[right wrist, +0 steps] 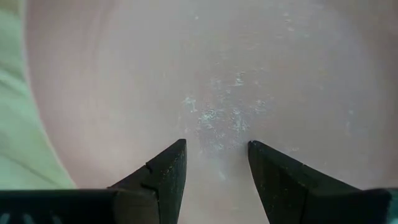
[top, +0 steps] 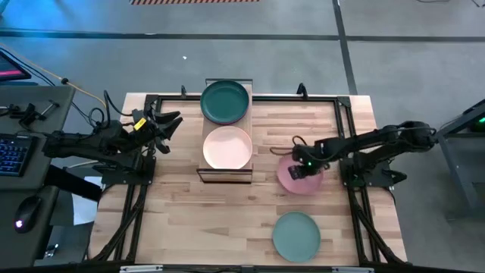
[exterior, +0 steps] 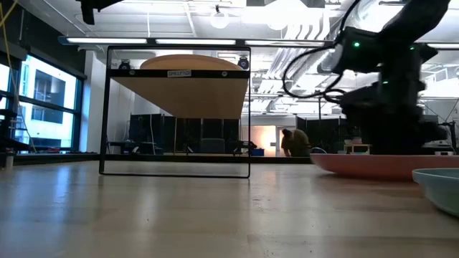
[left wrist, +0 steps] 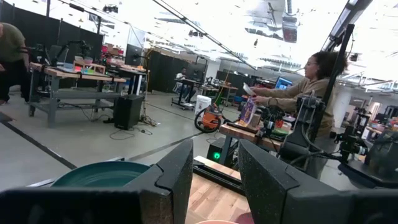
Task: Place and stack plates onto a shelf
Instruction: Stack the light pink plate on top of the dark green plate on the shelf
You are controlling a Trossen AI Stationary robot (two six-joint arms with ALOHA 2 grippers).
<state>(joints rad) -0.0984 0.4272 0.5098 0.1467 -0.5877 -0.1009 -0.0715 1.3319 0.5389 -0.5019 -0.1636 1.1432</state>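
A small wooden shelf [top: 249, 125] [exterior: 179, 97] stands at the table's far middle. A dark green plate [top: 225, 101] [left wrist: 99, 175] lies on its far half and a cream plate [top: 227, 148] on its near half. A pink plate [top: 290, 182] [exterior: 373, 165] [right wrist: 217, 62] lies flat on the table right of the shelf. My right gripper [top: 305, 170] [right wrist: 214, 149] is open, pointing down over this plate's inside. My left gripper [top: 176, 121] [left wrist: 214, 168] is open, raised left of the shelf and touching nothing. A light teal plate [top: 295, 235] [exterior: 441, 186] lies near the table's near edge. My right gripper points down from above at the pink plate's inner floor [right wrist: 217, 124], its open fingers close over it. I cannot tell whether the fingertips touch the plate. The plate lies flat on the table.
Bare wood spreads over the table's near left part [top: 189, 220]. A dark frame [top: 341, 106] runs along the table's far and side edges. Beyond the table are a desk with a keyboard [top: 11, 152] and people at benches [left wrist: 311, 81].
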